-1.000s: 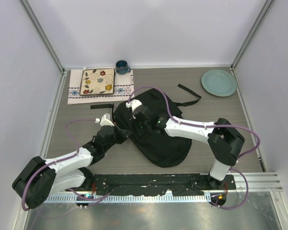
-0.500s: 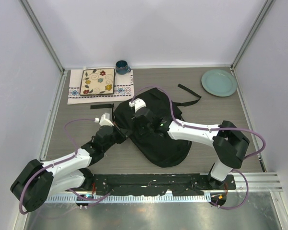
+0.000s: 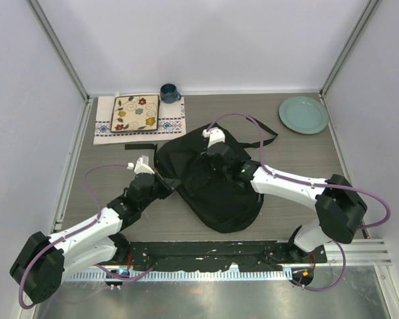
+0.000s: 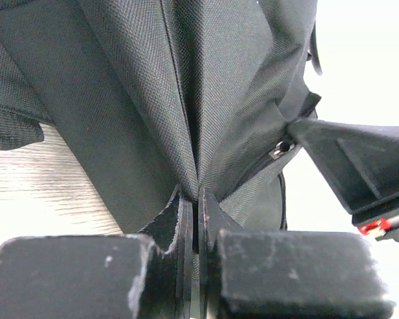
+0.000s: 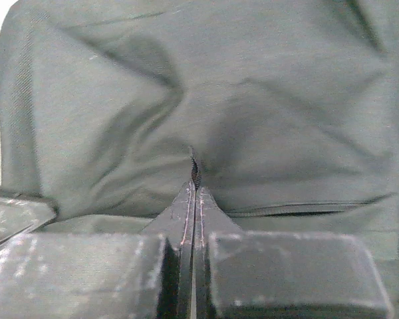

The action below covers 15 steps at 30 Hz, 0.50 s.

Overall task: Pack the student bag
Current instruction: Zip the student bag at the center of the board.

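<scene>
Hardly begun, by the look of it. Student bag (image 3: 213,193) lying flat mid-table, zip seemingly closed, nothing visibly packed. Floral-patterned square (image 3: 135,113) and blue mug (image 3: 169,92) side by side, green plate (image 3: 303,114) well apart along the far edge.

Left gripper (image 4: 194,203) pressed together on a raised fold of bag fabric. Right gripper (image 5: 194,189) clamped tight on a small nub of the bag, possibly a zip tab; too dim to say.

Overhead: layout only. Left wrist alone: metal zipper pull (image 4: 284,147). Right wrist alone: closed zip line (image 5: 306,207).
</scene>
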Each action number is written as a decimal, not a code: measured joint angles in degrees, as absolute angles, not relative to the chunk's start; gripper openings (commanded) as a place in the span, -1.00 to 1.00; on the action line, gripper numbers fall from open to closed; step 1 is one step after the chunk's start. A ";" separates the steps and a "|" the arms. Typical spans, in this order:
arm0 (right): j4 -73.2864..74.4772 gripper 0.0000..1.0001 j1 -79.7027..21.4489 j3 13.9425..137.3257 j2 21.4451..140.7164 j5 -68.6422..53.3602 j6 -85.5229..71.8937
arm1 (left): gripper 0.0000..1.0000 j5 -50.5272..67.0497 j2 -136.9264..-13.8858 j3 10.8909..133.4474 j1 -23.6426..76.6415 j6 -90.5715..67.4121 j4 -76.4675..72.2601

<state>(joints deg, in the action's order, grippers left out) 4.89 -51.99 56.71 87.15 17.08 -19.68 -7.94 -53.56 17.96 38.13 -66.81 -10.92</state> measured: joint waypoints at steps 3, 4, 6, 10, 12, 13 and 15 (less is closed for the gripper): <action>4.84 -0.99 -48.60 55.27 85.14 17.43 -19.99 | -1.00 -7.94 -52.93 17.96 37.54 -66.72 -9.30; 4.86 -0.99 -47.57 55.00 84.77 17.56 -20.01 | -1.00 -7.94 -52.69 17.96 37.32 -66.61 -8.73; 4.84 -0.99 -45.67 54.59 84.36 17.98 -20.10 | -1.00 -7.92 -52.21 18.00 36.84 -66.46 -7.64; 4.78 -0.99 -40.40 53.21 83.88 17.80 -20.43 | -1.00 -7.60 -50.54 18.00 35.75 -65.69 -5.56; 4.36 -0.99 -37.34 52.49 83.90 17.08 -20.80 | -1.00 -7.09 -50.11 18.00 35.05 -65.52 -5.21; 4.32 -1.00 -36.14 52.25 83.90 16.95 -20.93 | -1.00 -6.70 -49.87 18.00 34.70 -65.43 -5.02; 3.84 -0.99 -33.47 51.79 84.20 15.40 -21.61 | -1.00 -5.80 -49.60 18.00 34.04 -65.36 -4.89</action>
